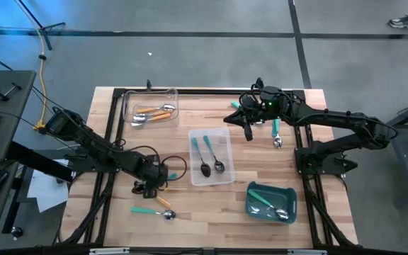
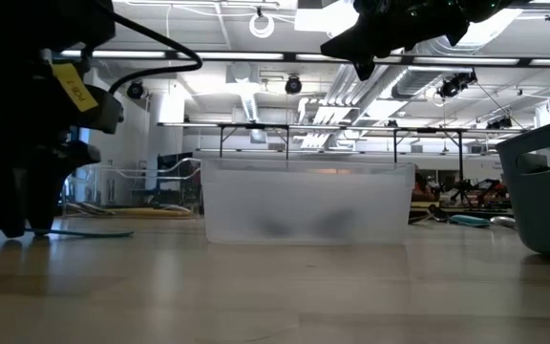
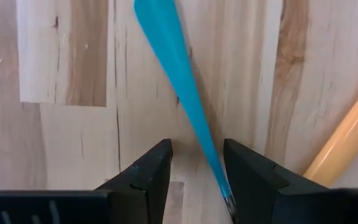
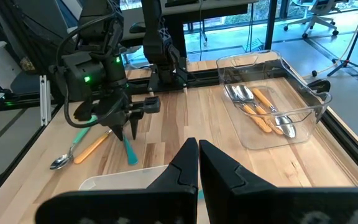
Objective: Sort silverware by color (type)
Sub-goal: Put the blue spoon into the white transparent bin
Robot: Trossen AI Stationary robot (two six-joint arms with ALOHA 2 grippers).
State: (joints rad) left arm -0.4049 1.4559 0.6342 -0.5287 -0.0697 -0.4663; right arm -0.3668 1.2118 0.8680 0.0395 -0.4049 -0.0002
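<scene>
**Spoon handle between the left claw's parted fingers**

Teal spoon (image 3: 178, 93) lies flat on the wooden table (image 1: 211, 205), its slim handle running between the left gripper's (image 3: 196, 163) 2 spread fingers, nearer one of them; contact cannot be judged. An orange-handled spoon (image 3: 347, 140) lies just beside, and another teal spoon (image 1: 152, 212) nearby. The bowl is cut off. The right gripper (image 4: 198, 163), clenched on nothing, hangs above the centre tray (image 1: 212, 178).
</scene>
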